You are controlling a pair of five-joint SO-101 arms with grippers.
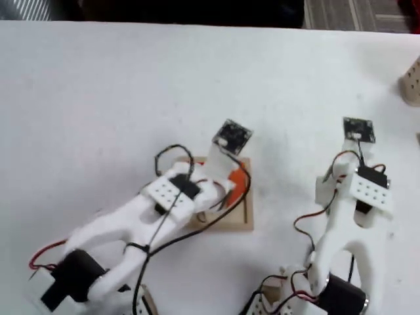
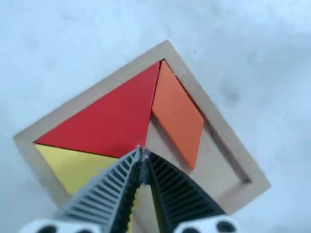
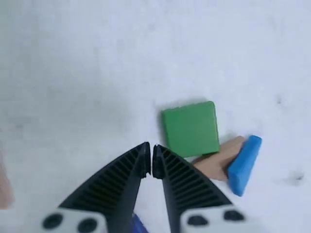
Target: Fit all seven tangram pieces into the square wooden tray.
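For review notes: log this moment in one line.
tray: red triangle, orange piece, yellow piece | left gripper: shut above tray | right gripper: shut by green square

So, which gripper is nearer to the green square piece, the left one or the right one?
Right. The right gripper is just beside the green square, which lies on the table. The left gripper is over the wooden tray, apart from that square.

Over a white table point(image 3: 97, 58), right gripper point(image 3: 150, 159) closed and empty, green square point(image 3: 190, 128) mid-frame just past its tips, blue piece point(image 3: 243, 165) propped on tan piece point(image 3: 217, 164) beside the square.
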